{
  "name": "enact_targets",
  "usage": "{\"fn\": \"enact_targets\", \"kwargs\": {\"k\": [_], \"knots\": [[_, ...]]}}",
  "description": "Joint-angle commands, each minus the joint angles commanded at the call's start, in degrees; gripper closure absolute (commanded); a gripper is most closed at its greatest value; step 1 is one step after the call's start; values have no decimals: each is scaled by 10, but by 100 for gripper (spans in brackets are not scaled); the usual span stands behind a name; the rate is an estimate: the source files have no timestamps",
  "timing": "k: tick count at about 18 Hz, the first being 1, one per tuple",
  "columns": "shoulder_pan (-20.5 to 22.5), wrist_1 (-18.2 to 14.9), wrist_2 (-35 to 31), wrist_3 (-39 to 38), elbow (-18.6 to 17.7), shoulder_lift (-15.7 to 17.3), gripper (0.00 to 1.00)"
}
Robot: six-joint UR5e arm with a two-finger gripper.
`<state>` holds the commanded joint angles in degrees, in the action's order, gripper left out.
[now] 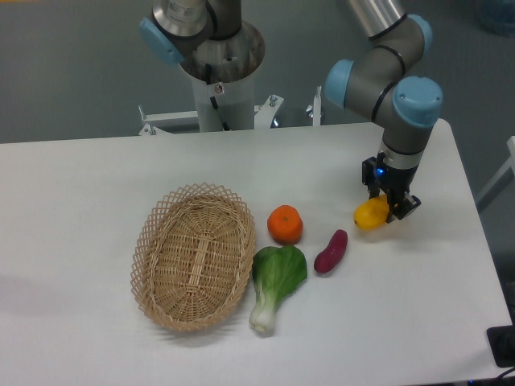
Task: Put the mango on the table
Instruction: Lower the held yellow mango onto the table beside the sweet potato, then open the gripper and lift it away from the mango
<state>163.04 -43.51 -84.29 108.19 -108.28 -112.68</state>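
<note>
The yellow-orange mango (pixel 370 215) is held between the fingers of my gripper (pixel 389 206), which is shut on its right end. It hangs close over the white table (pixel 80 185), right of centre; I cannot tell whether it touches the surface. The gripper points straight down from the blue-capped wrist above it. The mango's left end sticks out towards the purple vegetable.
A purple vegetable (pixel 331 252) lies just left of and below the mango. A round orange fruit (pixel 285 224), a green bok choy (pixel 276 281) and an oval wicker basket (pixel 194 256) lie further left. The table's right edge runs near the gripper.
</note>
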Motion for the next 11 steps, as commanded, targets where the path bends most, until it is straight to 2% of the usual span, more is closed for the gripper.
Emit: {"fn": "enact_targets", "kwargs": {"k": [2,3,4,5,6,7,11], "knots": [[0,0,0,-1,0,0,42],[0,0,0,-1,0,0,36],[0,1,0,-2,0,0,25],[0,1,0,-2,2,1,20],[0,2,0,-3,3,1,8],[0,1,0,-5,3,1,0],[0,1,1,-9,5,7,0]]}}
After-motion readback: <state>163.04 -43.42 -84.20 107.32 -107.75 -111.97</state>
